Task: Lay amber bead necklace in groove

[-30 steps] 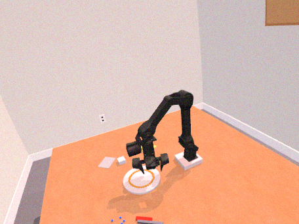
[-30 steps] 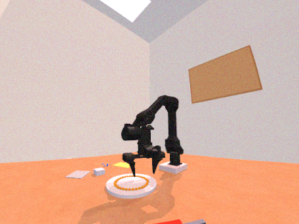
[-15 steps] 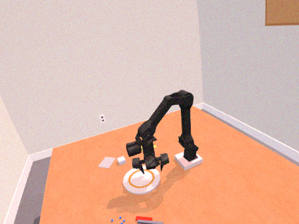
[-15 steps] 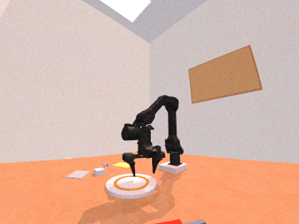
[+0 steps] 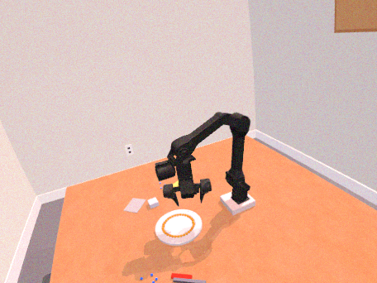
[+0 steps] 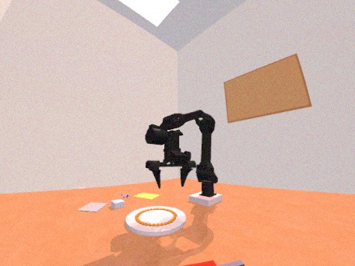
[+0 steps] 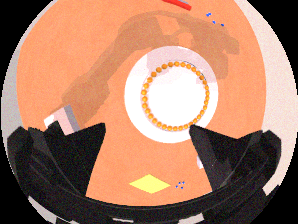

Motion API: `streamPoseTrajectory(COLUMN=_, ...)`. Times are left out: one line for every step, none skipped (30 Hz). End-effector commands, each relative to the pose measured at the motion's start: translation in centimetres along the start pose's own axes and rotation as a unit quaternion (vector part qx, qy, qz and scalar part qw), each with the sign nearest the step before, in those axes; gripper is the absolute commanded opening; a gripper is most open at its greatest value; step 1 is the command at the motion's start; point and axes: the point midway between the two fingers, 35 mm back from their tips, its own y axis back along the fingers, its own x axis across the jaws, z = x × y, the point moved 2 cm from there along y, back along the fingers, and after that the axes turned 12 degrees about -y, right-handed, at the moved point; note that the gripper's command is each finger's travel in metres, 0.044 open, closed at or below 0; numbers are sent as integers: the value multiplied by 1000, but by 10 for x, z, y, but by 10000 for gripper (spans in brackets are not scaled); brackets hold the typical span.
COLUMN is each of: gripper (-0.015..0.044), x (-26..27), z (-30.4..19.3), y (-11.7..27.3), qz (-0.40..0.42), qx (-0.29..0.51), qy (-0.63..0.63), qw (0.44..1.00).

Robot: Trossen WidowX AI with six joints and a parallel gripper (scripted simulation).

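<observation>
Because the groove should keep the beads in a ring, the amber bead necklace [image 5: 178, 237] [image 6: 156, 225] [image 7: 145, 99] lies looped on the round bead board [image 5: 178, 241] [image 6: 156, 231] [image 7: 134, 95]; whether every bead is seated, I cannot tell. Wide open and empty, the end effector [image 5: 189, 203] [image 6: 170, 187] [image 7: 147, 127] hangs above the desk [image 5: 298, 240] [image 6: 280, 225] [image 7: 45, 65].

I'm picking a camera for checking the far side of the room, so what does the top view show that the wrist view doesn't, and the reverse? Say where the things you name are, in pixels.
Only the top view: the black outlet on the white wall plate [image 5: 129, 149], and the brown rectangular board [image 5: 356, 16] on the wall.

Only the wrist view: the yellow sheet's whole diamond outline; from the top, the arm hides most of it.

Both: the amber bead necklace [image 5: 162, 225] [image 7: 144, 99] on the round white bead board [image 5: 178, 241] [image 7: 134, 111], and the open black end effector [image 5: 190, 203] [image 7: 147, 128].
</observation>
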Motion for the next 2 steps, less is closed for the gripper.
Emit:
streamPoseTrajectory(gripper=440, x=2, z=-1, y=5, qz=3, qx=2, qy=-1, qw=1000)
streamPoseTrajectory(gripper=440, x=2, z=-1, y=5, qz=3, qx=2, qy=-1, qw=1000)
